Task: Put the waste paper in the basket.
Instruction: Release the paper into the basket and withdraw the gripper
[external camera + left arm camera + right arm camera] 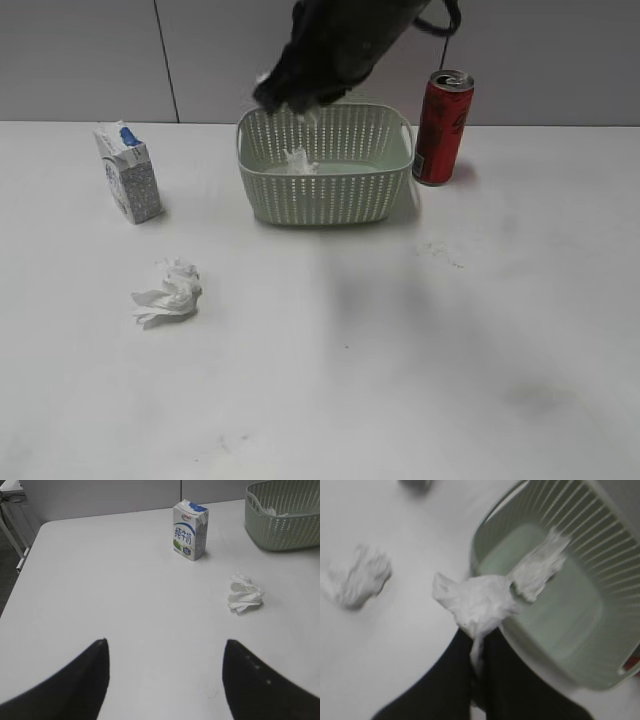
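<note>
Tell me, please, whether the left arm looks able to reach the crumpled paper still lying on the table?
Probably yes: the left gripper is open, and only bare table lies between it and the wad.

The robot's body is matte black everywhere: the left gripper [165, 680] ends in two broad, tapered fingers [75, 690] with rounded tips, the right gripper [477, 655] has smooth dark fingers, and a black cable [445, 25] loops beside the right arm [335, 45].

one wad [475, 602] claw-held above basket [325, 195]; one inside [300, 160]; one on table [168, 292]
</note>
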### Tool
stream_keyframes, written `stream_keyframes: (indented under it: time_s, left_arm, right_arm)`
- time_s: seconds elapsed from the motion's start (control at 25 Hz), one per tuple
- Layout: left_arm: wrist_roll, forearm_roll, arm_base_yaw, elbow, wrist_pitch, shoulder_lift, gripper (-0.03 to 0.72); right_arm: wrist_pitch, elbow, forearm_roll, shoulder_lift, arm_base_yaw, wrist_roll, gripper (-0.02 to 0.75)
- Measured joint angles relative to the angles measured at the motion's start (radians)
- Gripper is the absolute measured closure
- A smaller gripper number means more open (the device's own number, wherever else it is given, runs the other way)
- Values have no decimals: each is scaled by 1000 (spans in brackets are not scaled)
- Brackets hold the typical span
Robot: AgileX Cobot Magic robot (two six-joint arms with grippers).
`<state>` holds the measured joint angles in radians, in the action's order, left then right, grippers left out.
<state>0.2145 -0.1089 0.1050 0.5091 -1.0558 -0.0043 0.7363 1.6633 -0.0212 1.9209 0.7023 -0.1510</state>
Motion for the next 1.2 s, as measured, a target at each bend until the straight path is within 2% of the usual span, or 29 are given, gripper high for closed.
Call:
stream_keyframes:
  time_s: [0.2,0.32,0.4,0.48,0.64,0.68,0.84,0.92,1.08,1.2]
  left_arm:
    - [0,0,0,0,0,0,153]
    - [0,0,0,0,0,0,153]
    - [0,0,0,0,0,0,153]
    - [0,0,0,0,0,0,153]
    - [0,0,0,0,0,0,153]
    - [0,0,0,0,0,0,153]
    - [0,0,0,0,0,0,153]
    - [0,0,0,0,0,0,153]
    - [0,0,0,0,0,0,153]
    - [0,0,0,0,0,0,153]
  right_arm:
    - [-213,22,9,36,-108,97,732]
    - [-285,22,9,104,-161,144,729]
    - [-302,22,9,151,-181,151,691]
    - [-311,22,6,195,-189,157,577]
    - [-314,22,-5,261,-189,159,183]
    - [-314,21,-7,269,-189,159,150]
    - [-301,25,-20,272,-189,162,142]
    - [-235,39,-29,262,-189,164,146]
    - [17,143,-53,215,-201,163,146]
    - [214,233,-58,198,-245,138,146]
